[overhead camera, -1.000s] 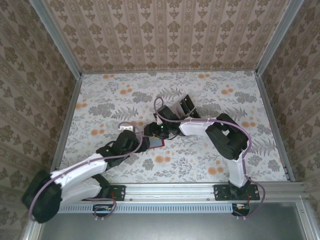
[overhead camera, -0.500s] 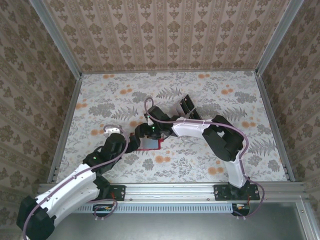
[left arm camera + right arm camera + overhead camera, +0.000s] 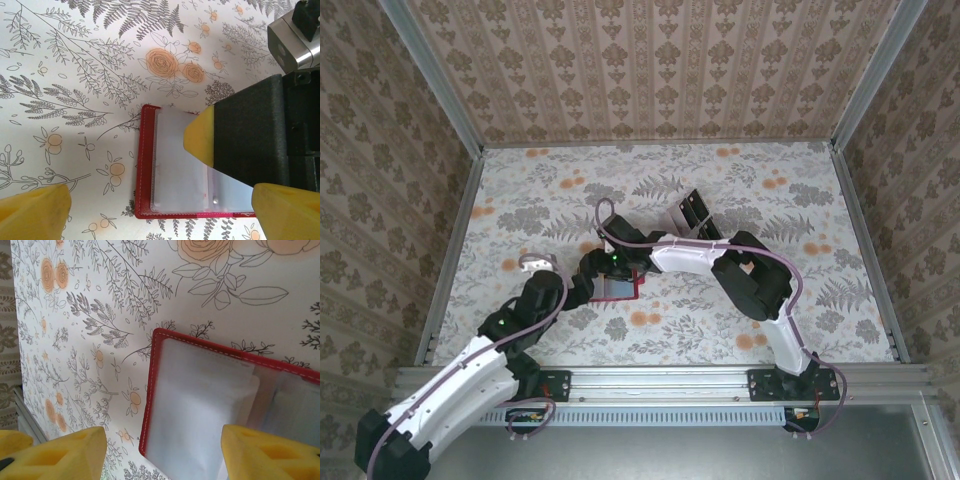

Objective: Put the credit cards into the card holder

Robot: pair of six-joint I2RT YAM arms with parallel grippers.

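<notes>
Floral tabletop [image 3: 520,200], left tool [image 3: 160,202] spread wide, right tool [image 3: 162,442] spread wide over card holder [image 3: 195,395]

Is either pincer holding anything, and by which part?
Nothing is gripped: left pincer and right pincer stand open; one right finger seems to rest on the card holder's pocket.

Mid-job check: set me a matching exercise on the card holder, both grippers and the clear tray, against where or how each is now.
1. card holder
2. left gripper
3. right gripper
4. clear tray

a. open, one yellow fingertip over a clear pocket
b. farthest from the near edge
c. lying open, pockets up
d. open, left of the holder in the top view

Pairs: 1-c, 2-d, 3-a, 4-b
</notes>
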